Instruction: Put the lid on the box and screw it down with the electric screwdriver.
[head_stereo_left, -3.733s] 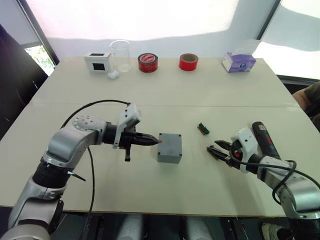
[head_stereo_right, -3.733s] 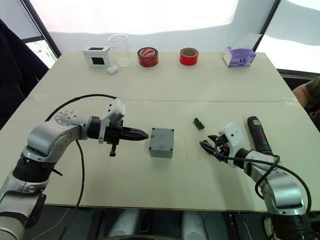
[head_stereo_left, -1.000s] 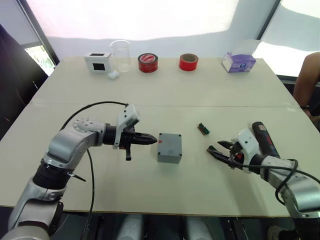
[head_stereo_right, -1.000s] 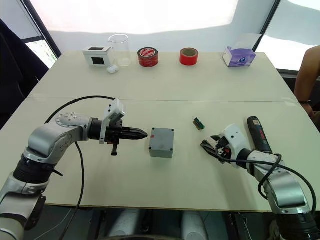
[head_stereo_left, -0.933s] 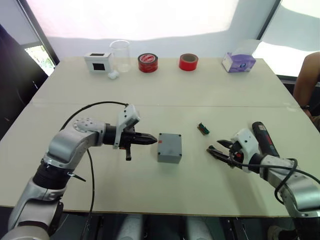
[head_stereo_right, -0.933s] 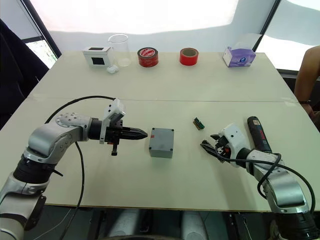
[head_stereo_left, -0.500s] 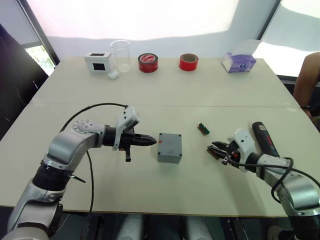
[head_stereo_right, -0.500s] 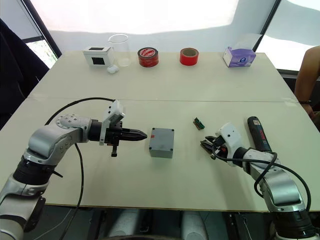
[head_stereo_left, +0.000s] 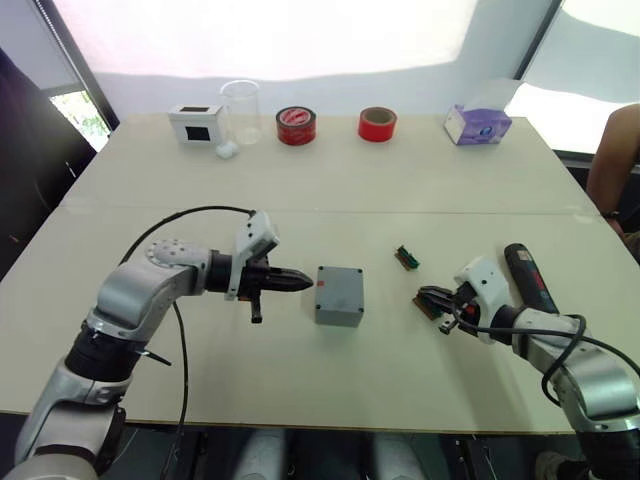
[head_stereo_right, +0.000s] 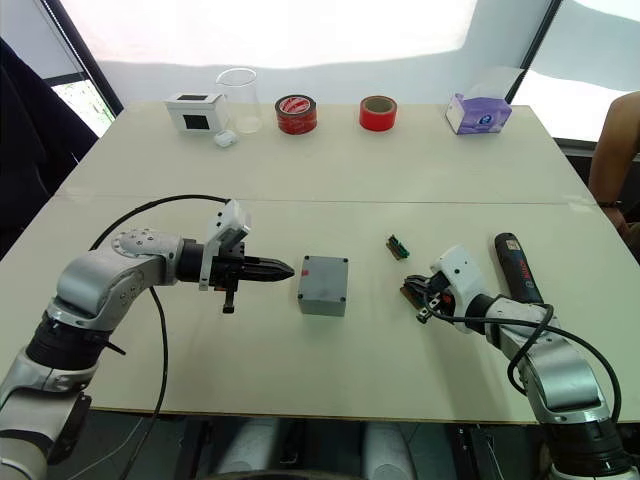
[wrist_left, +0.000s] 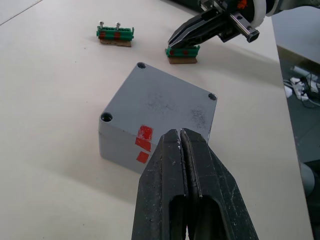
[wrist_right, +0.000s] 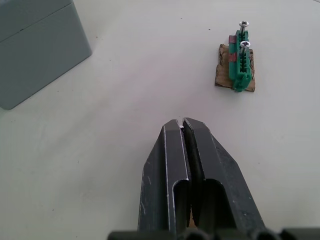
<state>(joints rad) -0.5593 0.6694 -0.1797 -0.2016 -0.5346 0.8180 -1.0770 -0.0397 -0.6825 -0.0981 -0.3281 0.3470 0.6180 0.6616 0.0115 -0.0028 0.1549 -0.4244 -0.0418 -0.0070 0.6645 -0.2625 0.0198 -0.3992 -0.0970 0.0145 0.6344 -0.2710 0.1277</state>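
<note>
Centrally on counter (head_stereo_left: 330, 180), box (head_stereo_left: 339, 294) with lid (wrist_left: 160, 102) seated, left end effector (head_stereo_left: 305, 283) closed at red-marked face, right end effector (head_stereo_left: 424, 297) closed empty, electric screwdriver (head_stereo_left: 527, 280) beside right arm.

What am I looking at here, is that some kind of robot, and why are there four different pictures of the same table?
Yes, it is a two-armed robot at a table. The two wide pictures come from cameras on its head, looking down. The two close-ups come from cameras on its wrists. Each arm ends in a two-fingered gripper. The left gripper is shut and points at the side of a grey box, which has its lid on. The right gripper is shut too, by a small green connector strip; another strip lies nearby. The black electric screwdriver lies on the table beside the right arm. Tape rolls, a cup and a tissue box stand along the far edge.
</note>
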